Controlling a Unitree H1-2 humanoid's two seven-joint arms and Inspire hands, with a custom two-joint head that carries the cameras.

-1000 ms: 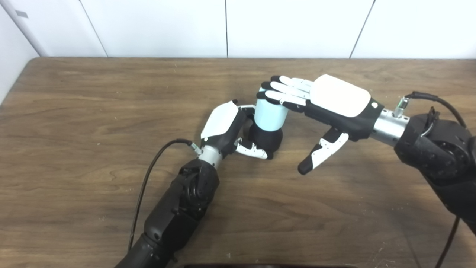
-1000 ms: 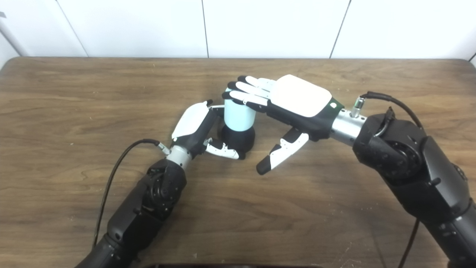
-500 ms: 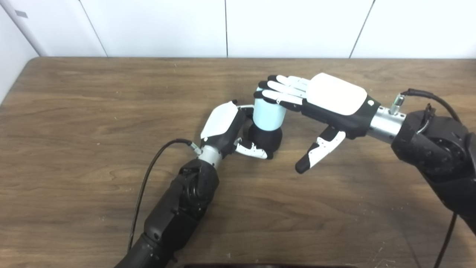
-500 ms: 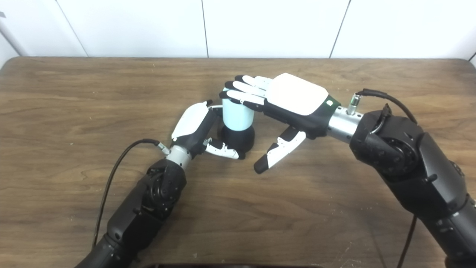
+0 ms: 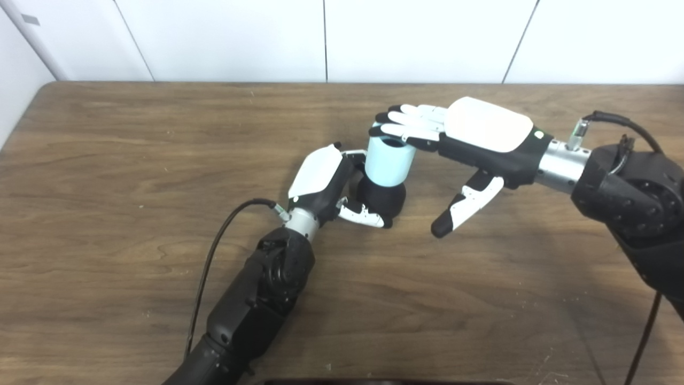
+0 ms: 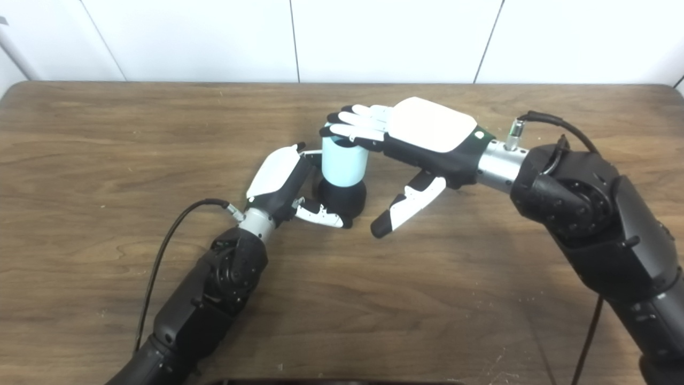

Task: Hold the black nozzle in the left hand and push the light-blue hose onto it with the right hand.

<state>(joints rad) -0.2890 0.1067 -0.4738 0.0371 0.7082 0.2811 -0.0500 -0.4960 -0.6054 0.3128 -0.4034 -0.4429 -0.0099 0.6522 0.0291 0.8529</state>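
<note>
A black nozzle [image 5: 380, 199] stands upright near the table's middle with a light-blue hose piece [image 5: 389, 162] seated on its top. My left hand [image 5: 326, 184] is shut on the nozzle's base, its thumb curling across the front. My right hand [image 5: 470, 136] hovers flat and open just above the hose, its fingers [image 5: 407, 123] stretched over the far rim and the thumb hanging down to the right. The hose's dark open mouth shows below the fingers. Whether the fingers touch the rim is unclear.
The wooden table [image 5: 117, 176] runs back to a white panelled wall. A black cable [image 5: 214, 256] loops off my left wrist and another cable [image 5: 614, 120] arcs over my right wrist.
My right hand has lifted slightly off the hose top and shifted a little right, so the hose's open mouth now shows. The left hand, nozzle and hose have stayed put.
</note>
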